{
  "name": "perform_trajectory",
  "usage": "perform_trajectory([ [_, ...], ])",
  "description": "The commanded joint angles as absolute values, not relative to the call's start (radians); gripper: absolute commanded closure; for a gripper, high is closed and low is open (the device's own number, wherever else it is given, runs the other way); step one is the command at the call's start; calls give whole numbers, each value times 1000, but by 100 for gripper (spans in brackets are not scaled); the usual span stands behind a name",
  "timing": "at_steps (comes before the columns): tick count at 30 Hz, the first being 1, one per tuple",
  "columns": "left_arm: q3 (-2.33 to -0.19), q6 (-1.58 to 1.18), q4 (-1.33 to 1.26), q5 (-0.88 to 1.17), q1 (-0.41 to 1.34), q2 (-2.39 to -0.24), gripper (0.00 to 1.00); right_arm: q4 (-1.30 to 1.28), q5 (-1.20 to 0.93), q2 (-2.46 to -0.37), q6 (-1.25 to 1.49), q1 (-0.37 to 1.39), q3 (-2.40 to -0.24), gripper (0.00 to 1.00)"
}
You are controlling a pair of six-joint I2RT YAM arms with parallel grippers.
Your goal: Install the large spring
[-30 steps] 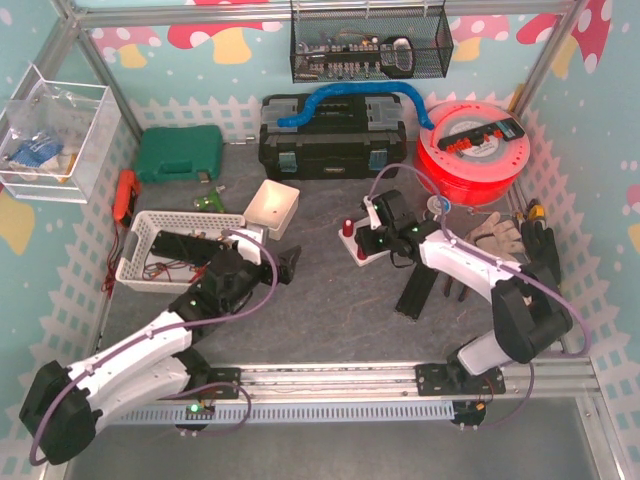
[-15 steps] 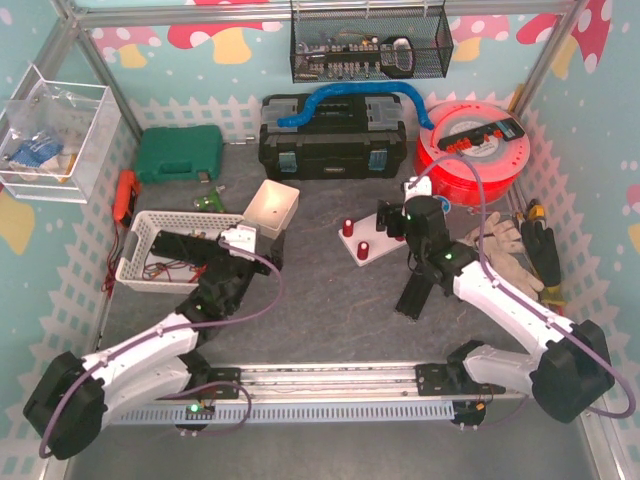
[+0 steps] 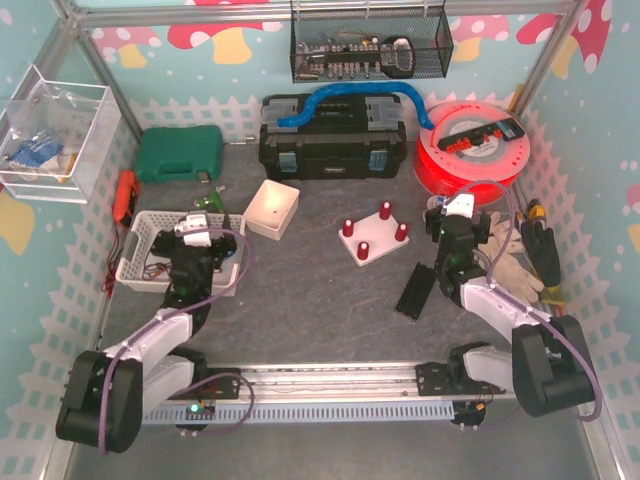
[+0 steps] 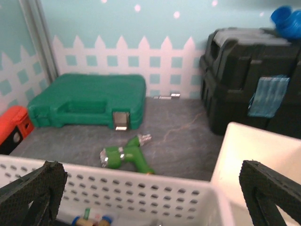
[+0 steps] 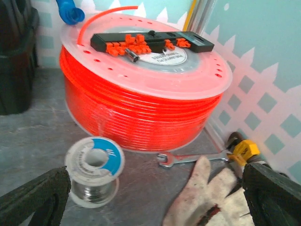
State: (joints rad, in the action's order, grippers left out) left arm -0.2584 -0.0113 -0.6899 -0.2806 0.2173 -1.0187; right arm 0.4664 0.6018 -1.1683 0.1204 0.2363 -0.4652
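Observation:
The white base plate with several red posts lies mid-table in the top view. I cannot make out the large spring on it or anywhere else. My right gripper stands open to the right of the plate, apart from it, facing the orange spool. Its fingers frame bare table and a solder reel. My left gripper hangs open over the white basket. In the left wrist view its fingers stand wide with only the basket wall between them.
A black toolbox and green case line the back. A white box sits left of the plate. A black bar, work gloves, a wrench and a small green tool lie about.
My right gripper has let go at the plate, opened and drawn back to the right. My left arm has pulled back left, over the basket.

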Motion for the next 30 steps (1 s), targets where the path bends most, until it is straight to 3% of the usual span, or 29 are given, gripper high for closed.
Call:
perform_trajectory([
  [1, -191, -20, -803, -156, 139, -1061, 1, 684, 581, -1207, -50, 176, -412, 1],
  [8, -121, 52, -1054, 25, 91, -1191, 1, 872, 427, -1263, -7, 71, -326, 1],
  [14, -168, 44, -1090, 92, 86, -1274, 1, 1086, 344, -1360, -49, 31, -239, 1],
  [21, -175, 25, -1222, 170, 69, -1381, 1, 1142, 245, -1292, -47, 2, -161, 1],
  [25, -143, -3, -1390, 104, 63, -1481, 1, 1167, 154, -1255, -55, 0, -129, 1],
  [30, -165, -17, -1370, 156, 34, -1510, 1, 1160, 59, -1290, -25, -3, -160, 1],
])
